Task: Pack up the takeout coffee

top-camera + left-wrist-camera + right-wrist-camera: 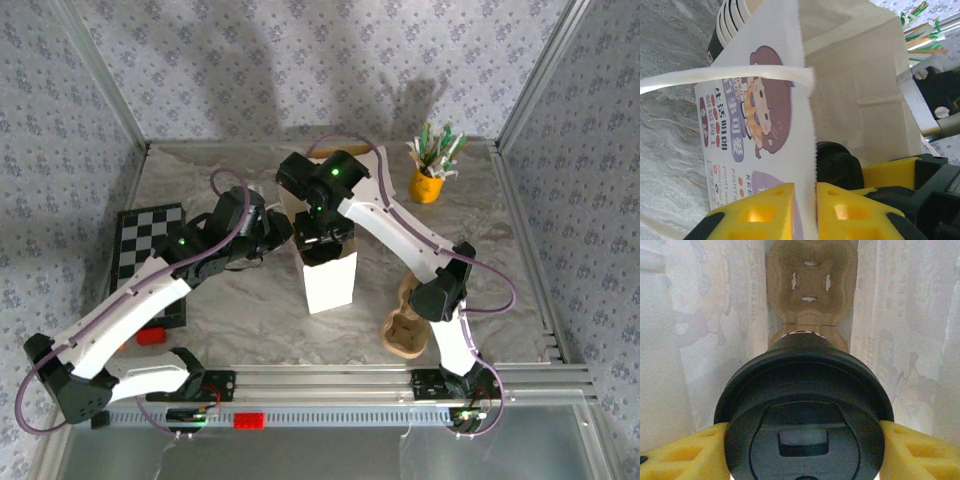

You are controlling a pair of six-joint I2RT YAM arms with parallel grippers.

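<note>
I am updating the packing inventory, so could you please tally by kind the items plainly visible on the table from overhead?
White paper bag: 1
Checkerboard: 1
Yellow cup of sticks: 1
Cardboard cup carrier: 1
Red block: 1
Total: 5

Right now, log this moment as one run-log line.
left gripper: part open around paper bag edge | right gripper: holds takeout coffee inside the bag | cardboard carrier: beneath cup, in bag
</note>
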